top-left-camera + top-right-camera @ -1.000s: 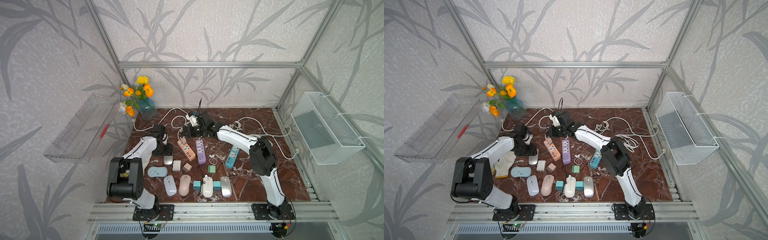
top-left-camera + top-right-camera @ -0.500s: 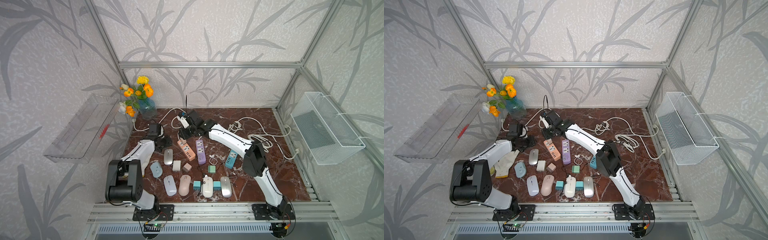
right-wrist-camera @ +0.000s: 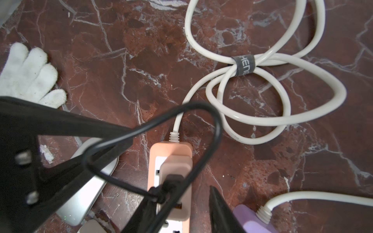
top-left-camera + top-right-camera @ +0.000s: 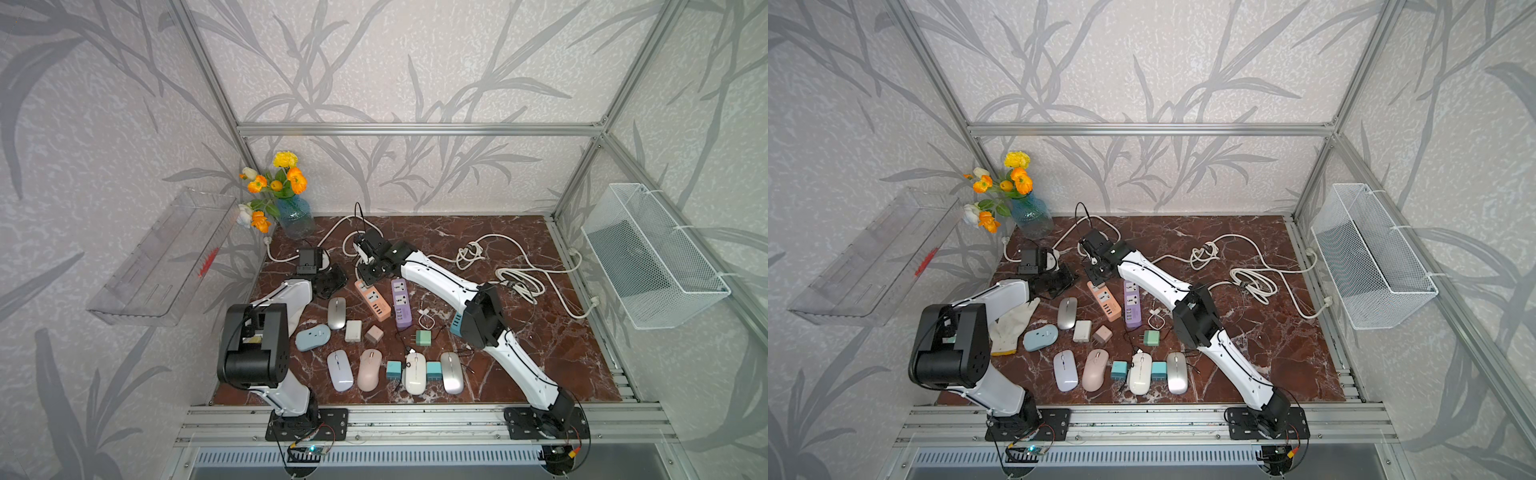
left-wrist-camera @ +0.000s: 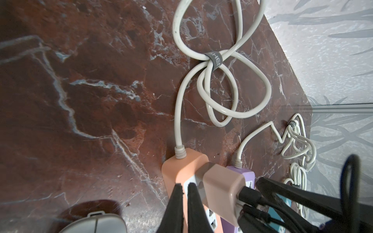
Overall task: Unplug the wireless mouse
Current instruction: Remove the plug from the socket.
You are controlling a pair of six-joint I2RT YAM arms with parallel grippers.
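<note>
The vase (image 4: pixel 1032 216) stands back left, the glove (image 4: pixel 1011 328) before it, the basket (image 4: pixel 1370 257) hangs far right.

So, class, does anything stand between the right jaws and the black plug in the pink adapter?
Nothing solid. The right jaws stand open on either side of the plug in the adapter. Only the plug's own cable loops across one of them. The left jaws, shut, sit over the orange strip beside the adapter.
</note>
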